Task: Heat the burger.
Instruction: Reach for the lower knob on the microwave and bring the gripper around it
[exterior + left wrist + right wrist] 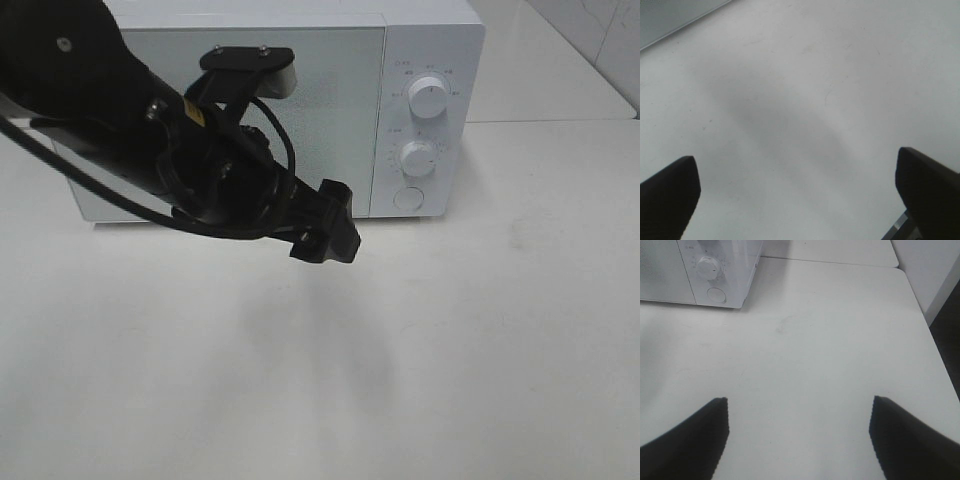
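Observation:
The burger shows in none of the views. A white microwave (330, 90) stands at the back of the table with its door closed; it also shows as the microwave (715, 270) in the right wrist view. My left gripper (335, 225) hangs in front of the door's lower right corner, above the table. Its fingers are spread wide with nothing between them, as the left gripper (797, 185) shows over bare tabletop. My right gripper (797, 435) is open and empty too, over the table to the right of the microwave; the high view does not show it.
The microwave's control panel carries an upper dial (430, 97), a lower dial (418, 158) and a round button (408, 198). The white table (450, 350) spreads in front. Its right edge (935, 355) drops off beside a white wall.

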Controlling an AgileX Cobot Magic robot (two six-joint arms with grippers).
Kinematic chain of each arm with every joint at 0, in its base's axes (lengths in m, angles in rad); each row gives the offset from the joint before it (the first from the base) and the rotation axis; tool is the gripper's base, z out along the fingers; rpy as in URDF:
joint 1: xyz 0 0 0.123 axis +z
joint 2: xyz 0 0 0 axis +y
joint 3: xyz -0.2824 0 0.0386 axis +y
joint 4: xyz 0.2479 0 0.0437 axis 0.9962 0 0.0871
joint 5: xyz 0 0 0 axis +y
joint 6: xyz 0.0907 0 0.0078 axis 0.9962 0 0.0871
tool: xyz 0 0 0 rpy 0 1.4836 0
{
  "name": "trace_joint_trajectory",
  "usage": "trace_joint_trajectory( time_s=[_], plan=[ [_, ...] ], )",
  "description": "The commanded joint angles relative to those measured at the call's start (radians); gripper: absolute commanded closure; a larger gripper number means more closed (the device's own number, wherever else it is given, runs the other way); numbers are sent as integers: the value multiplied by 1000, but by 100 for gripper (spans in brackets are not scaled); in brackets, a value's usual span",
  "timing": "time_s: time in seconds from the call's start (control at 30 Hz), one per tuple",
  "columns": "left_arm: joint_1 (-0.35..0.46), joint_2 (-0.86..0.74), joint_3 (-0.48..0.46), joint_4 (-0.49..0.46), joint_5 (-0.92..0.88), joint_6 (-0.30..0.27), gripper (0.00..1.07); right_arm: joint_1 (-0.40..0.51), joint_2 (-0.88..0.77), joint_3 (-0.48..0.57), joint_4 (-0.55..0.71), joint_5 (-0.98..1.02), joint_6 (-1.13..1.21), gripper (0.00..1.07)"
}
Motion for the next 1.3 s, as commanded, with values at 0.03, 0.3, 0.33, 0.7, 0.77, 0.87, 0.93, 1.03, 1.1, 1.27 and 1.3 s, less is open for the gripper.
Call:
trace_joint_trajectory(
  time_s=[0.03,0.3,0.33,0.7,0.77,0.87,0.93,1.03,1.1,1.27,1.3],
  plan=[
    [-4,-65,1,67,61,1,6,-7,-32,0,-2,0,4,31],
    [8,-137,1,174,272,-115,6,-7,-32,0,-2,0,4,31],
    [19,-137,1,179,298,-130,6,-7,-32,0,-2,0,4,31],
    [276,-192,1,176,549,-149,6,-7,-32,0,-2,0,4,31],
    [359,-219,1,176,594,-148,6,-7,-32,0,-2,0,4,31],
    [440,-254,1,192,647,-148,6,-7,-32,0,-2,0,4,31],
    [466,-263,1,202,661,-148,6,-7,-32,0,-2,0,4,31],
    [535,-297,3,234,704,-148,6,-7,-32,0,-2,0,4,31],
    [578,-326,12,246,724,-148,6,-7,-32,0,-2,0,4,31],
    [693,-439,117,276,734,-148,6,-7,-32,0,-2,0,4,31],
    [693,-439,117,276,734,-148,6,-7,-32,0,-2,0,4,31]
  ],
)
